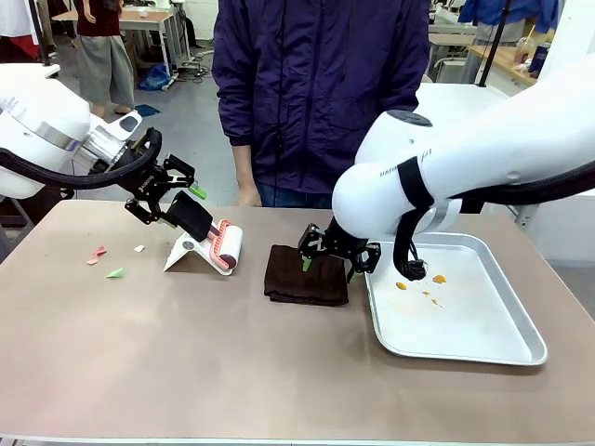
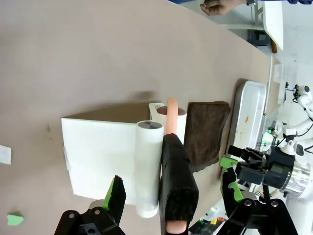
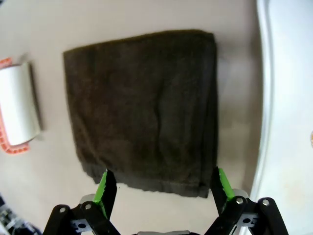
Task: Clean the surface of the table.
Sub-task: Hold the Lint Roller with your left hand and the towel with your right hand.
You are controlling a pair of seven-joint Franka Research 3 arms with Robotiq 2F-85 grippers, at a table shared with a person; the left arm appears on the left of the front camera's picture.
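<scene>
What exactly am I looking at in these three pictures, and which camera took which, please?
A left arm and a right arm, both robotic, work at a brown table, facing a person. The front picture looks across the table; the other two come from cameras on each wrist. The left pincer stands open on either side of a roller's black handle, gripping nothing. The right pincer hangs open over a folded dark cloth. Paper scraps lie at the left; a metal tray at the right holds orange bits.
</scene>
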